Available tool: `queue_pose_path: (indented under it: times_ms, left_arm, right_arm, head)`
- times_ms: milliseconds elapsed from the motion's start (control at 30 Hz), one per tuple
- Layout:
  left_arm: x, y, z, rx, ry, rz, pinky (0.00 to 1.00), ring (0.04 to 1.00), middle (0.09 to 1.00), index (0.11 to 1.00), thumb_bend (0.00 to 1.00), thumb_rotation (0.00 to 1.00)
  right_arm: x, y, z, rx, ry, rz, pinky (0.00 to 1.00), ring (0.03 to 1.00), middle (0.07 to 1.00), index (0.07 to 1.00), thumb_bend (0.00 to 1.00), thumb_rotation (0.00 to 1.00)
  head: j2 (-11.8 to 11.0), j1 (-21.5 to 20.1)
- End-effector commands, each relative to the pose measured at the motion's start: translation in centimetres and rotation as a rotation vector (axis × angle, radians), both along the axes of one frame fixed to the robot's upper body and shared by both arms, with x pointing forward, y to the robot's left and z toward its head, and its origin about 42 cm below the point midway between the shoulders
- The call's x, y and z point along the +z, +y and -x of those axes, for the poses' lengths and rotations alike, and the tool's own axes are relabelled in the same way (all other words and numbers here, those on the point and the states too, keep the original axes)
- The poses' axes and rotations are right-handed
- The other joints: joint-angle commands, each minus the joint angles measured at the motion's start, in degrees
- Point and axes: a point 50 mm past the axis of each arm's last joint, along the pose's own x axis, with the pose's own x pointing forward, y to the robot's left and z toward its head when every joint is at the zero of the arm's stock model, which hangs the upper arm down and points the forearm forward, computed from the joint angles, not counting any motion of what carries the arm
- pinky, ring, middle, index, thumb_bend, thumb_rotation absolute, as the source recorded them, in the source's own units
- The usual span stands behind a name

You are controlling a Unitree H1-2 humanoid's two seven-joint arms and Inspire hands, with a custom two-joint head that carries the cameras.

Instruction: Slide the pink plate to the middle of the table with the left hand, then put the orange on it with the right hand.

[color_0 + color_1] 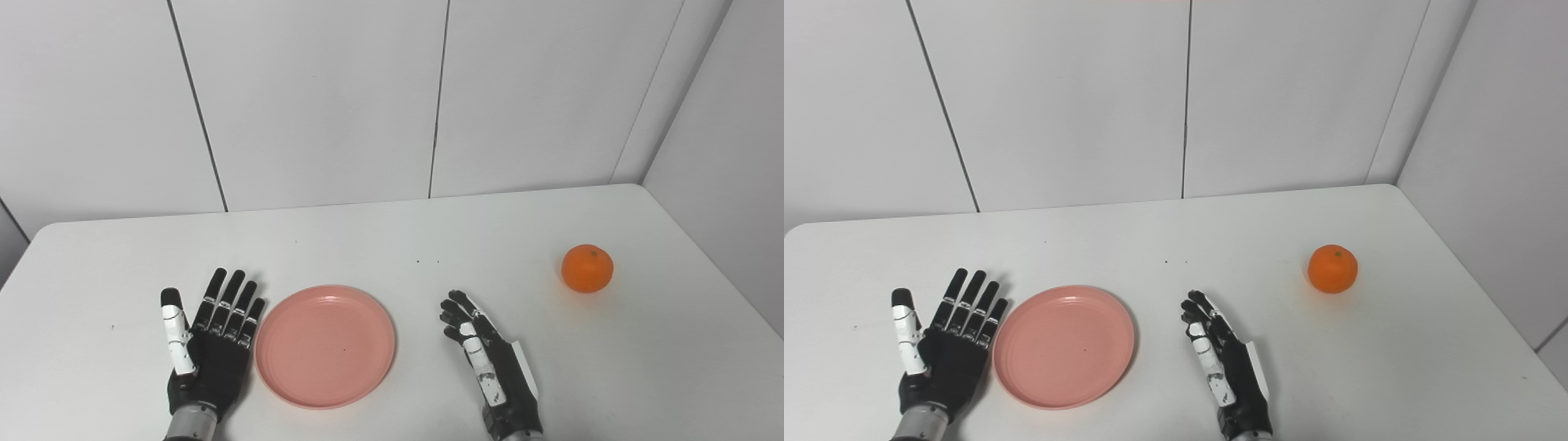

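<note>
A round pink plate (324,345) lies empty on the white table (392,245), near the front and a little left of centre. My left hand (208,349) rests just left of the plate, palm up, fingers spread and open, its fingertips beside the plate's rim. My right hand (487,361) stands on its edge to the right of the plate, open and holding nothing. The orange (587,268) sits alone on the table far to the right, well beyond the right hand. In the right eye view the same orange (1333,269) and plate (1064,346) appear.
White wall panels (318,104) rise behind the table's far edge, and another wall (729,141) closes in along the right side. A few tiny dark specks (429,262) dot the tabletop behind the plate.
</note>
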Motion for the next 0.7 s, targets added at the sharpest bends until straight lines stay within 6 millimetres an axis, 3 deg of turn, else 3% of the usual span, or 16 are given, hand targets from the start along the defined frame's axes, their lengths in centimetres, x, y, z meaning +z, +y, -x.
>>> queue_pose_path:
  times_ms: [0, 233, 300, 500, 667]
  left_arm:
    - [-1.1, 0.3, 0.2, 0.0, 0.069, -0.014, 1.0, 0.921, 0.848, 0.846, 0.76, 0.65]
    - [-1.0, 0.1, 0.1, 0.005, 0.071, -0.012, 1.0, 0.918, 0.849, 0.836, 0.76, 0.65]
    - [-1.0, 0.1, 0.0, 0.005, 0.071, -0.009, 1.0, 0.918, 0.853, 0.84, 0.75, 0.65]
    - [-1.2, 0.1, -0.1, 0.0, 0.072, -0.01, 1.0, 0.916, 0.852, 0.849, 0.75, 0.66]
    - [-1.2, 0.3, -0.1, 0.002, 0.071, -0.021, 1.0, 0.918, 0.855, 0.847, 0.75, 0.66]
  right_arm:
    - [2.3, -0.2, -0.9, -0.011, -0.098, 0.007, 0.86, 0.846, 0.828, 0.851, 0.82, 0.85]
    - [5.1, -1.9, -2.2, -0.073, -0.19, 0.197, 0.79, 0.846, 0.835, 0.873, 0.77, 0.84]
    - [5.9, -2.5, -2.5, -0.1, -0.214, 0.296, 0.72, 0.819, 0.832, 0.873, 0.76, 0.88]
    - [8.3, -4.8, -3.6, -0.193, -0.231, 0.608, 0.82, 0.834, 0.841, 0.862, 0.8, 0.92]
    - [10.1, -6.5, -4.8, -0.252, -0.237, 0.706, 0.76, 0.817, 0.828, 0.841, 0.77, 0.86]
  head:
    - [-0.26, -0.07]
    - [-0.4, 0.0]
    - [-0.57, -0.37]
    - [-0.38, -0.03]
    - [-0.38, 0.07]
